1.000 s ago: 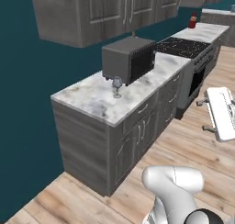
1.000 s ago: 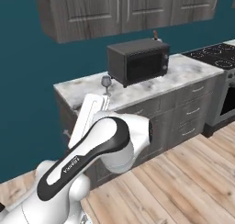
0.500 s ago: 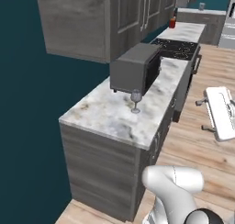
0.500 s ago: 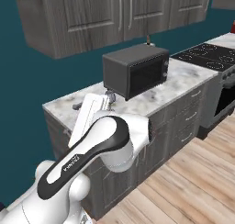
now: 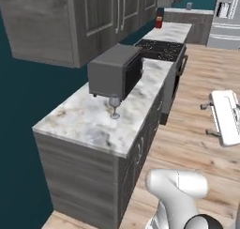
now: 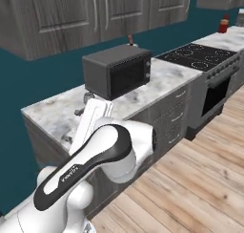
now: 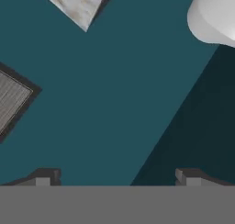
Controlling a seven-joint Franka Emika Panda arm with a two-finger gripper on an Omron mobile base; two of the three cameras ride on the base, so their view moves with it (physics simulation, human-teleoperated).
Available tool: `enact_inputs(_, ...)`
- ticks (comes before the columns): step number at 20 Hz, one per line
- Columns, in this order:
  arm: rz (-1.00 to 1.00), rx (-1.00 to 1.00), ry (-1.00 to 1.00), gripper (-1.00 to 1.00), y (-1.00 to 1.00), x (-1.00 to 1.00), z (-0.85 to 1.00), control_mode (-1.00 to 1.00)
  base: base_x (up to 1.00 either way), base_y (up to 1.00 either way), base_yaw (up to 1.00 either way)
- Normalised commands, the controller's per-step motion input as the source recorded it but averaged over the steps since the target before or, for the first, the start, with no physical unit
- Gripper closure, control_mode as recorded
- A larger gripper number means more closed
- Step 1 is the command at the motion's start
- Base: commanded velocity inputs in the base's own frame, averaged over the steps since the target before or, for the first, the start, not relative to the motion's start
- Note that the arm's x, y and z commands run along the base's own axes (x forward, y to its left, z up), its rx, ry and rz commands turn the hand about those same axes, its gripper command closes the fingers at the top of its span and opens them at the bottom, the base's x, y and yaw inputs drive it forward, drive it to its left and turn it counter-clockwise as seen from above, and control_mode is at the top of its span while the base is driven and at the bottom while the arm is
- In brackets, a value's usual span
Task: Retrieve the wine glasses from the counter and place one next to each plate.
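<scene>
One wine glass [image 5: 114, 106], small and grey-blue, stands upright on the marbled counter [image 5: 89, 122], just in front of the microwave's near corner. My white hand [image 5: 225, 116] hovers over the wooden floor, well to the right of the counter and apart from the glass. In the hand view my gripper [image 7: 117, 179] is open, its two dark fingertips [image 7: 43, 177] wide apart with nothing between them. It faces a teal wall, with a corner of marbled top [image 7: 78, 2] above. In the right base view my arm [image 6: 95, 151] stands in front of the counter [image 6: 52, 115]. The plates are out of view.
A dark microwave [image 5: 115, 73] sits on the counter beside the glass. Beyond it are a black stove [image 5: 161, 47] and a red canister [image 5: 159, 20]. Grey wall cabinets [image 5: 70, 21] hang above. Wooden floor [image 5: 187, 143] spreads to the right.
The whole scene has shifted in both base views, so the base has moved: the counter now runs away from me, seen nearer its end. The gripper stays open.
</scene>
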Motion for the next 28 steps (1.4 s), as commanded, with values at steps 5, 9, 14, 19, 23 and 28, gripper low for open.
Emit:
enact_inputs(5,0.00,0.00,0.00,-1.00,0.00,0.00,0.00,1.00,0.94,-0.22,0.01)
enact_inputs(9,0.00,0.00,0.00,-1.00,0.00,0.00,0.00,1.00,1.00,0.00,0.24)
enact_inputs(14,0.00,0.00,0.00,-1.00,0.00,0.00,0.00,1.00,0.78,0.01,0.29)
enact_inputs(19,0.00,0.00,0.00,-1.00,0.00,0.00,0.00,1.00,0.29,0.00,0.37)
enact_inputs(23,0.00,0.00,0.00,-1.00,0.00,0.00,0.00,1.00,0.55,-0.30,0.57)
enact_inputs(28,0.00,0.00,0.00,-1.00,0.00,0.00,0.00,1.00,0.67,-0.11,0.59)
